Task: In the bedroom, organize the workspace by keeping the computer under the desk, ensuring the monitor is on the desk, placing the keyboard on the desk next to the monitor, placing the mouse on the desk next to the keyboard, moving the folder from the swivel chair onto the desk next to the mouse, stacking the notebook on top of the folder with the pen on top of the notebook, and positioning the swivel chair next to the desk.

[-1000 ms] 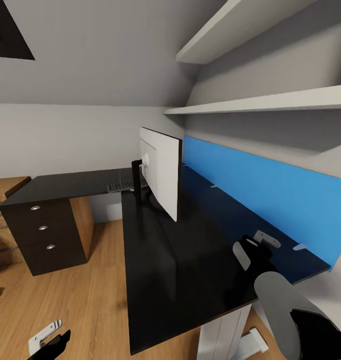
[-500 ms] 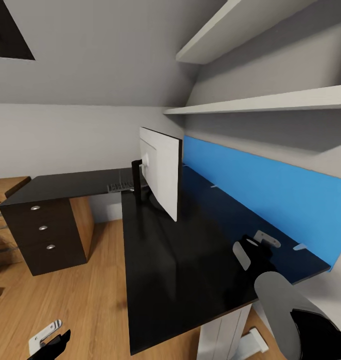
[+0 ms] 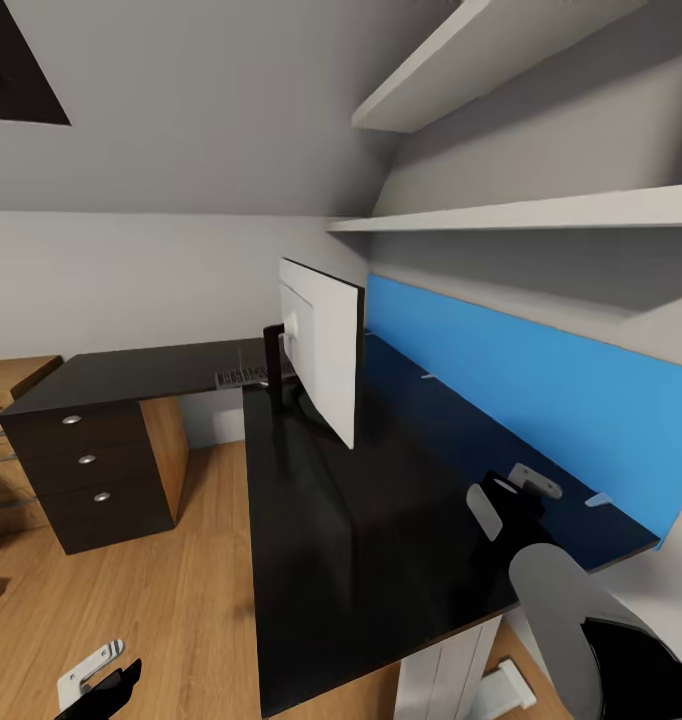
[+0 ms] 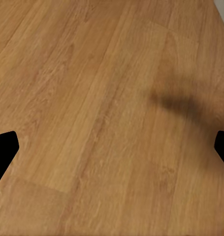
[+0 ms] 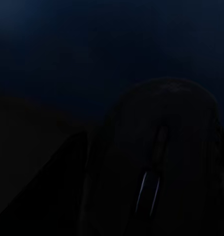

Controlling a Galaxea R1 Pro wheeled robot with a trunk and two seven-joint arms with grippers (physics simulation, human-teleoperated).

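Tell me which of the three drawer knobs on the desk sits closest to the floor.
The bottom knob, on the lowest drawer of the desk, under the other two knobs.

Head high over desk [image 3: 321, 520]; left wrist faces floor [image 4: 102, 98]; right wrist close on mouse [image 5: 156, 167].

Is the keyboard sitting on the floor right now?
No, in the head view the keyboard lies on the black desk, just behind the monitor's stand.
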